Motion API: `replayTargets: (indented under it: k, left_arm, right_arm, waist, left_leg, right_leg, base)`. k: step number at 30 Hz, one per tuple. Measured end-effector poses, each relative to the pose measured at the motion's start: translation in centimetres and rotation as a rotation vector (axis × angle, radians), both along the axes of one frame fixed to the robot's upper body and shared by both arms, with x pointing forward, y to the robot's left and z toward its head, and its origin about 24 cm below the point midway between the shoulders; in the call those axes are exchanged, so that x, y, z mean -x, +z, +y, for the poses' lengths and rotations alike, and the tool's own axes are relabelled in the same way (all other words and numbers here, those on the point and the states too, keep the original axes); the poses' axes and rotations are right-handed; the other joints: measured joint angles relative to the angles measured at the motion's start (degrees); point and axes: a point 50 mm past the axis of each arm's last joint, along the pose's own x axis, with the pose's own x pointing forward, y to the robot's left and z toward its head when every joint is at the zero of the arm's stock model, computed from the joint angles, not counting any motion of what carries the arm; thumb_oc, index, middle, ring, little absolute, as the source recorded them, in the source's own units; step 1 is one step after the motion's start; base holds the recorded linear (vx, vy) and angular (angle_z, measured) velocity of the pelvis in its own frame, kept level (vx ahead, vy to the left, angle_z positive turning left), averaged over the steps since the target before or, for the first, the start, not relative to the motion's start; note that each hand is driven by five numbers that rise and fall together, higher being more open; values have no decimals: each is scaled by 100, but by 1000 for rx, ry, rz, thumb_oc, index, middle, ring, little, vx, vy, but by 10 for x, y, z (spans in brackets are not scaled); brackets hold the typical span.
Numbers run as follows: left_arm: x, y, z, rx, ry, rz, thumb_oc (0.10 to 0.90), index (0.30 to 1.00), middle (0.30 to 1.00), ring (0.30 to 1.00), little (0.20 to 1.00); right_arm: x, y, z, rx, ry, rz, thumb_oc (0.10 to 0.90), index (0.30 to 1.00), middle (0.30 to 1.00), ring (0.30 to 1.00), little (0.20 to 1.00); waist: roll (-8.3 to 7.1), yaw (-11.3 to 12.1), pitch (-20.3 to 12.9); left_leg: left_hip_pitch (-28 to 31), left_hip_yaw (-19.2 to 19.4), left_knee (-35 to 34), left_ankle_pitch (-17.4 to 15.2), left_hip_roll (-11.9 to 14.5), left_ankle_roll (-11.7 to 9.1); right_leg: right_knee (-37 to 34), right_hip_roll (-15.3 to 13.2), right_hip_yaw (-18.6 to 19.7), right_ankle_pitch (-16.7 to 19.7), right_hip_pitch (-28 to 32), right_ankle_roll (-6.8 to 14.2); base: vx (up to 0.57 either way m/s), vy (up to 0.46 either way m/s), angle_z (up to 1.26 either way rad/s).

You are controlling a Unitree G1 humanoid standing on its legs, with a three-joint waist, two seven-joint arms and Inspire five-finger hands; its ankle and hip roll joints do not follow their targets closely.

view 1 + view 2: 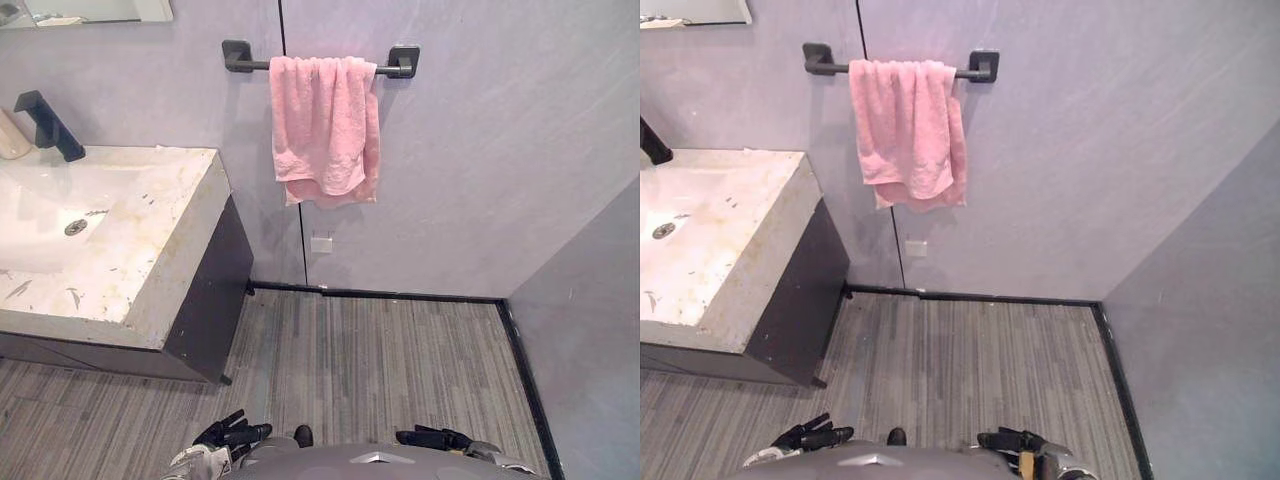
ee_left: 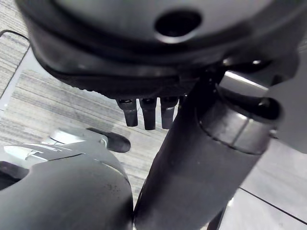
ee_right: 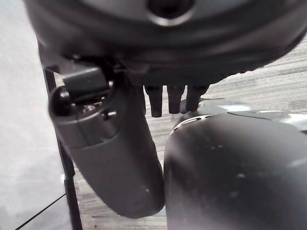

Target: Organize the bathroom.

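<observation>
A pink towel (image 1: 325, 130) hangs bunched and uneven over a black wall bar (image 1: 320, 62), towards the bar's right end. Both my hands are low at the near edge of the view, far below the towel. My left hand (image 1: 228, 436) has relaxed fingers (image 2: 146, 112) and holds nothing. My right hand (image 1: 435, 438) is the same, with straight fingers (image 3: 175, 100) and nothing in it. The floor shows past the fingers of both hands.
A pale stone washbasin counter (image 1: 150, 230) with a dark cabinet stands at the left, with a black tap (image 1: 45, 125) at its back. A small white outlet (image 1: 321, 244) sits on the wall under the towel. A side wall (image 1: 590, 350) closes the right. Striped floor (image 1: 370, 360) lies between.
</observation>
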Motion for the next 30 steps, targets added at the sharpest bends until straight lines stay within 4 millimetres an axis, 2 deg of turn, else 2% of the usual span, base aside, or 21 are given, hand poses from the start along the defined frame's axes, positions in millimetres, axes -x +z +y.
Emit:
replayTargets:
  k: [4, 5, 9, 10, 12, 15, 17, 18, 20, 21, 22, 24, 26, 27, 28, 29, 30]
  left_arm:
    - [-9, 2, 2, 19, -16, -16, 800, 900, 900, 900, 900]
    - [-11, 3, 4, 20, -18, -23, 800, 900, 900, 900, 900]
    - [-23, 6, 5, 27, -29, -52, 800, 900, 900, 900, 900]
    - [-31, 7, 4, 33, -47, -56, 800, 900, 900, 900, 900]
    - [-37, 9, 4, 23, -81, -64, 800, 900, 900, 900, 900]
    - [-37, 10, 6, 17, -67, -66, 800, 900, 900, 900, 900]
    - [-41, 11, 7, 20, -49, -84, 800, 900, 900, 900, 900]
    - [-41, 11, 8, 22, -38, -91, 800, 900, 900, 900, 900]
    - [-41, 11, 9, 22, -33, -93, 800, 900, 900, 900, 900]
    - [-42, 12, 10, 21, -27, -104, 800, 900, 900, 900, 900]
    - [-41, 13, 11, 18, -18, -118, 800, 900, 900, 900, 900]
    - [-39, 13, 12, 10, -5, -127, 800, 900, 900, 900, 900]
    - [-36, 12, 13, 2, 2, -127, 800, 900, 900, 900, 900]
    - [-30, 12, 18, -12, 5, -114, 800, 900, 900, 900, 900]
    - [-27, 11, 20, -19, -2, -102, 800, 900, 900, 900, 900]
    - [-24, 10, 19, -16, 5, -93, 800, 900, 900, 900, 900]
    - [-23, 10, 18, -3, 22, -102, 800, 900, 900, 900, 900]
  right_arm:
    - [-9, 2, -2, 4, 4, -21, 800, 900, 900, 900, 900]
    - [-12, 3, -2, 4, 5, -26, 800, 900, 900, 900, 900]
    - [-24, 7, -6, 9, 9, -59, 800, 900, 900, 900, 900]
    - [-33, 11, -12, 5, -1, -92, 800, 900, 900, 900, 900]
    - [-45, 17, -19, 2, -32, -164, 800, 900, 900, 900, 900]
    - [-48, 18, -20, -7, -41, -181, 800, 900, 900, 900, 900]
    - [-48, 20, -24, -10, -64, -193, 800, 900, 900, 900, 900]
    - [-49, 21, -25, -12, -73, -200, 800, 900, 900, 900, 900]
    - [-49, 21, -28, -13, -93, -204, 800, 900, 900, 900, 900]
    - [-49, 22, -30, -12, -101, -208, 800, 900, 900, 900, 900]
    - [-50, 23, -32, -12, -100, -216, 800, 900, 900, 900, 900]
    - [-50, 23, -32, -14, -102, -211, 800, 900, 900, 900, 900]
    - [-55, 25, -33, -25, -96, -233, 800, 900, 900, 900, 900]
    - [-60, 25, -26, -44, -91, -246, 800, 900, 900, 900, 900]
    - [-60, 24, -22, -54, -90, -244, 800, 900, 900, 900, 900]
    - [-59, 23, -19, -59, -85, -239, 800, 900, 900, 900, 900]
    - [-59, 24, -22, -44, -63, -233, 800, 900, 900, 900, 900]
  waist:
    - [14, -5, 182]
    - [-7, 12, 255]
    - [-3, -1, 473]
    - [33, -5, 593]
    - [139, -60, 737]
    - [75, -146, 807]
    - [49, -185, 896]
    - [45, -187, 997]
    - [14, -214, 1060]
    - [-6, -206, 1133]
    - [-47, -202, 1187]
    - [-44, -173, 1198]
    - [68, -239, 1251]
    - [71, -330, 1199]
    - [0, -366, 1079]
    - [0, -394, 1019]
    - [67, -317, 990]
  left_leg:
    - [23, 39, 18, -5, -77, 35]
    - [10, 42, 37, -37, -95, 99]
    - [-66, 78, 198, -137, -169, 225]
    - [-194, 122, 417, -250, -178, 356]
    - [-191, 106, 541, -274, -191, 390]
    - [-196, 54, 608, -294, -252, 449]
    - [-326, 37, 829, -411, -297, 419]
    - [-272, 33, 844, -424, -328, 416]
    - [-216, 19, 879, -490, -358, 353]
    - [-186, 9, 995, -587, -356, 303]
    - [-178, 8, 1137, -700, -330, 229]
    - [-165, -27, 1360, -919, -164, 69]
    - [-36, -173, 1384, -1041, 145, -121]
    - [21, -292, 1381, -1135, 409, -274]
    - [46, -395, 1294, -1192, 566, -399]
    - [83, -416, 1356, -1261, 638, -519]
    - [12, -425, 1825, -1326, 680, -563]
  right_leg:
    - [220, -112, 42, -65, -93, 70]
    - [233, -134, 42, -65, -95, 71]
    - [863, -238, 48, -60, -342, 85]
    - [1732, -330, 61, -52, -801, 79]
    - [2833, -514, 123, -48, -1486, 35]
    - [1757, -652, 72, -4, -1619, 207]
    - [469, -836, -124, 186, -1574, 410]
    - [-167, -941, -172, 443, -1493, 591]
    - [-1071, -1141, -295, 888, -1398, 773]
    - [-1188, -1270, -452, 1052, -1375, 766]
    - [-997, -1373, -534, 1183, -1386, 733]
    - [-406, -1361, -455, 1183, -1324, 650]
    - [302, -1121, -352, 1144, -1467, 535]
    - [986, -870, -132, 963, -1667, 421]
    - [1235, -716, -137, 786, -1749, 181]
    - [1298, -636, -268, 619, -1805, -48]
    - [1291, -512, -299, 529, -1758, -182]
  base:
    - [38, 58, -2]
    - [32, 61, -1]
    - [13, 82, -4]
    - [114, 22, 2]
    - [181, -72, 7]
    - [356, -246, 12]
    - [261, -209, 7]
    - [341, -276, 4]
    - [365, -281, 5]
    - [385, -278, 4]
    - [363, -247, 6]
    - [411, -251, 8]
    - [469, -296, 29]
    - [377, -257, 60]
    - [360, -266, 61]
    - [268, -210, 35]
    - [319, -250, 7]
